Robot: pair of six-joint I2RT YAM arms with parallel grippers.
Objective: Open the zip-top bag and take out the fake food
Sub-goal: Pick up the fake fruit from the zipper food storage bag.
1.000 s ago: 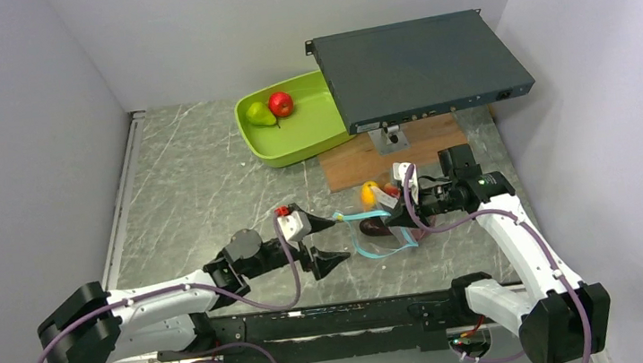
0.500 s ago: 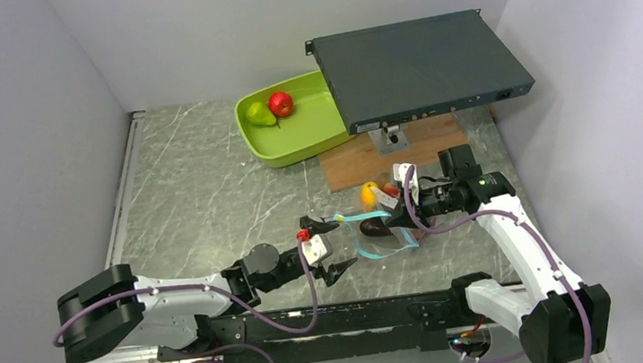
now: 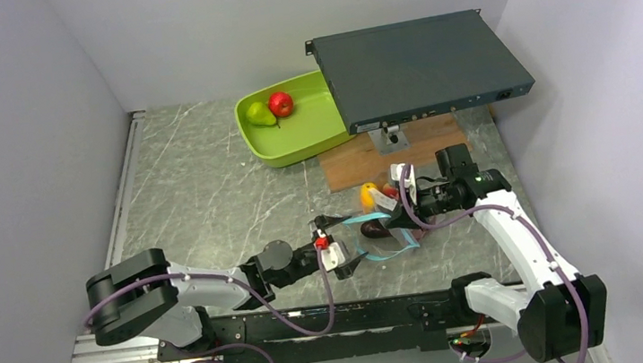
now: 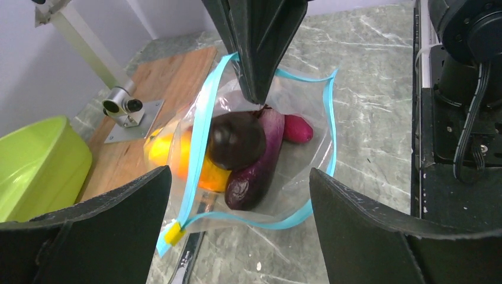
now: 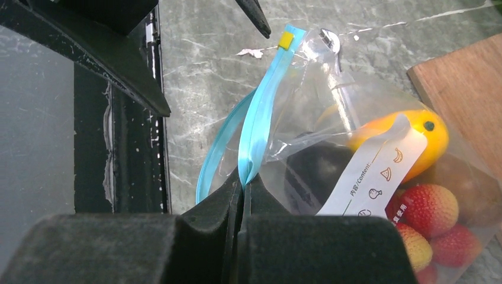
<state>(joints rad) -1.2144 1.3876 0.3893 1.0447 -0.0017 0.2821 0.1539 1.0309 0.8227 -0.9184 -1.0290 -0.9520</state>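
L gripper [image 3: 343, 244], jaws spread wide, has slid in from the left over the last sec and now frames the open mouth of the zip-top bag [image 4: 296, 168], apparently not touching yet. R gripper [image 5: 243, 188] hasn't budged: pressed shut on the blue zip strip [image 5: 260, 124], holding the mouth up. Bag sits on the table [image 3: 202, 194] just near of the wood board [image 3: 361, 164], w/ plum [image 4: 237, 139], eggplant [image 4: 260, 163] and mango [image 4: 177, 157] inside. Apple [image 3: 281, 104] and pear [image 3: 259, 114] lie in the tray [image 3: 296, 145]. Opening looks done; L seems set to reach in.

A grey marbled table [image 3: 201, 185] carries a wooden board [image 3: 357, 167]. A green tray [image 3: 297, 152] sits just beside the board's far left corner. A clear bag [image 3: 385, 240] rests near the board's front edge.
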